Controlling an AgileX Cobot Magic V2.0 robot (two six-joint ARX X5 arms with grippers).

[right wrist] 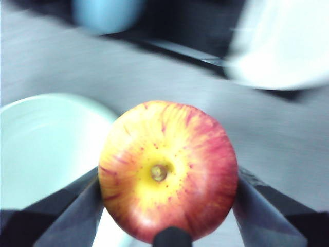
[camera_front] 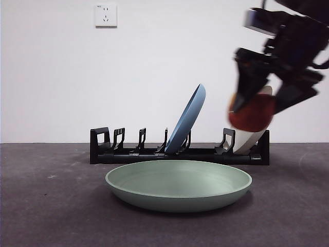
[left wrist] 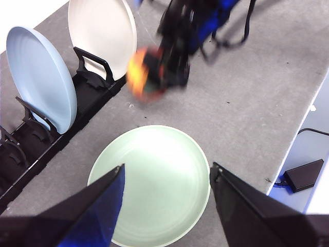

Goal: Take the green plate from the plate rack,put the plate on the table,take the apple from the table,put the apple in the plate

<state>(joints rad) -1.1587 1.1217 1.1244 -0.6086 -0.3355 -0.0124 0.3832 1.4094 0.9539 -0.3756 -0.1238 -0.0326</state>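
A: Status of the right gripper (right wrist: 167, 180)?

B: Jaws clamped on the apple (right wrist: 168, 170), one each side, stem dimple facing the wrist cam. In the front view the apple (camera_front: 252, 113) is in the air, above the table (camera_front: 46, 206) and off the plate's rim on the rack side, in front of the beige plate (left wrist: 103, 31).

A: Target?

B: The green plate (camera_front: 179, 185) lies flat on the table, just in front of the plate rack (camera_front: 180, 153), empty. The blue plate (camera_front: 187, 118) stands tilted in a slot of the rack.

A: Left gripper (left wrist: 167, 180)?

B: Jaws part open, holding nothing, hovering above the green plate (left wrist: 154, 185) (it may obstruct the drop path; judgement only).

A: Procedure for the step in hand?

B: Rec.: 1) carry the apple clear of the rim until it is over the plate's ctr; 2) descend slowly, keeping the grip firm, until the apple nearly touches the plate's floor; 3) release only then. Dropping from height risks the apple rolling to the rim or out. Approx. progress: plate placed, apple picked, placement not yet done. Keep the right arm well apart from the rack and from the left arm during the move
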